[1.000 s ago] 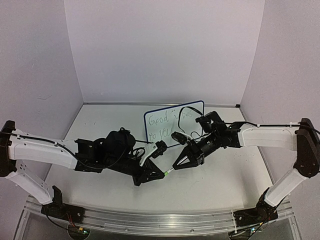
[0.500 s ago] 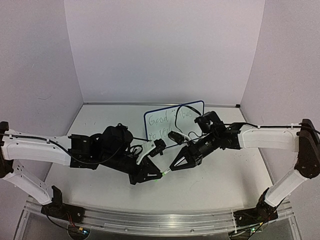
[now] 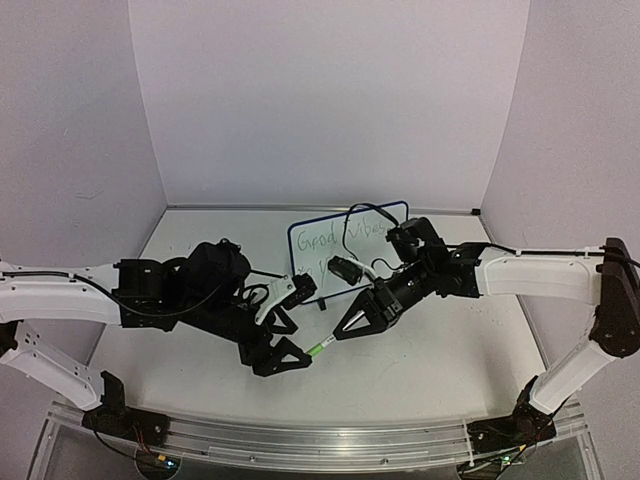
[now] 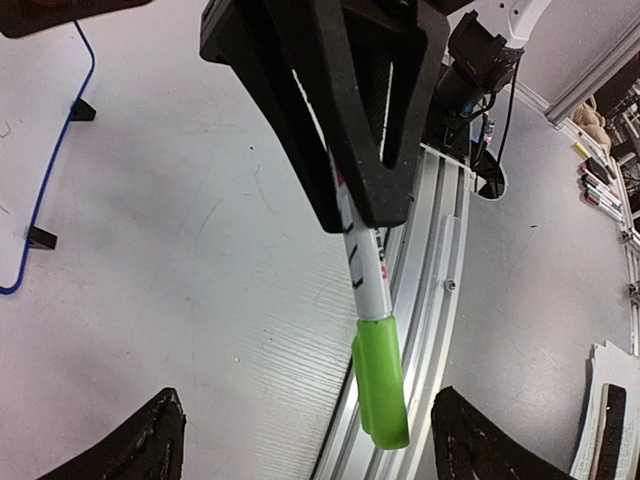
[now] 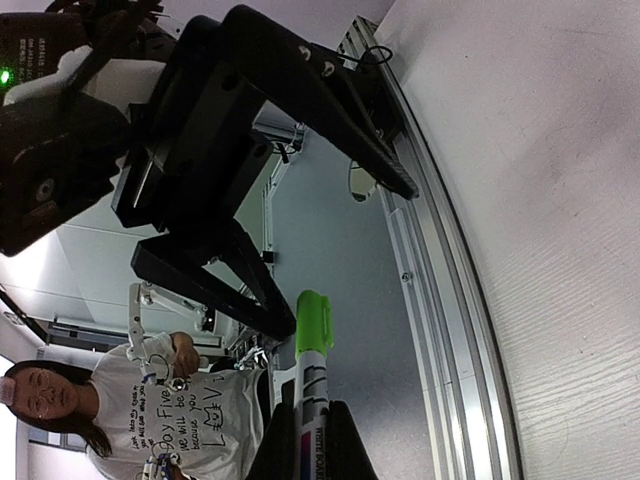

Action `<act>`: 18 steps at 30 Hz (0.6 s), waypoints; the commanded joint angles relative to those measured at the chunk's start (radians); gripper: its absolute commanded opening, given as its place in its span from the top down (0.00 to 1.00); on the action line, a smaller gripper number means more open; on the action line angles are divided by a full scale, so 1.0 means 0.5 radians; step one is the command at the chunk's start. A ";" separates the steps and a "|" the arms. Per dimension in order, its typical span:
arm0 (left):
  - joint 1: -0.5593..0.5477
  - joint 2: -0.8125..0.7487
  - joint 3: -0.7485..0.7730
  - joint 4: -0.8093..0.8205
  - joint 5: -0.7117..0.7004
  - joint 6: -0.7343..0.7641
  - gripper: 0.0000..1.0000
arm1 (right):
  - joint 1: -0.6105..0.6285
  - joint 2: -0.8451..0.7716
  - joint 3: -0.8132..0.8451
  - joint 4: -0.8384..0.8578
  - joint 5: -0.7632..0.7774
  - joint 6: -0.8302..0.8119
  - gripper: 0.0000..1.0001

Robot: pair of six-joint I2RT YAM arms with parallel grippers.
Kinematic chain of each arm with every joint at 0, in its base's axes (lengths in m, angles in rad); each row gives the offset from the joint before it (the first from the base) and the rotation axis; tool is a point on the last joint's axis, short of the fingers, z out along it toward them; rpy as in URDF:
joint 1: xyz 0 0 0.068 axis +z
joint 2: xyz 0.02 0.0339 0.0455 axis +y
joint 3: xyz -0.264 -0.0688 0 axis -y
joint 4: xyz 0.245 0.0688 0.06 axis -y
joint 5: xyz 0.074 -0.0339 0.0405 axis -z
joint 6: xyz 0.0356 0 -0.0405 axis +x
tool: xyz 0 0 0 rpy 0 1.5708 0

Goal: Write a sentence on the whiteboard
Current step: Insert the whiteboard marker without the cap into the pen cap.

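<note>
Whiteboard stands at the desk rear, sentence written; right fingers clamp the capped marker; left fingers gape, off its cap; back left straight away, never nudging the cap.

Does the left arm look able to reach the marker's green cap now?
Probably yes: the left arm has open jaws, the green cap lies just ahead between them, with nothing in the way.

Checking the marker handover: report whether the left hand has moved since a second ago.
Yes. In the top view the left hand has pulled back leftward, away from the whiteboard.
</note>
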 commanded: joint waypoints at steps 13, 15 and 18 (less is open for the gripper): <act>0.005 0.188 0.167 0.078 0.177 -0.033 0.70 | 0.000 -0.030 0.067 0.059 -0.006 -0.025 1.00; 0.002 0.202 0.173 0.092 0.187 -0.033 0.87 | 0.000 -0.022 0.061 0.054 -0.006 -0.027 1.00; 0.007 0.224 0.181 0.113 0.199 -0.035 1.00 | 0.000 -0.012 0.059 0.054 0.005 -0.030 1.00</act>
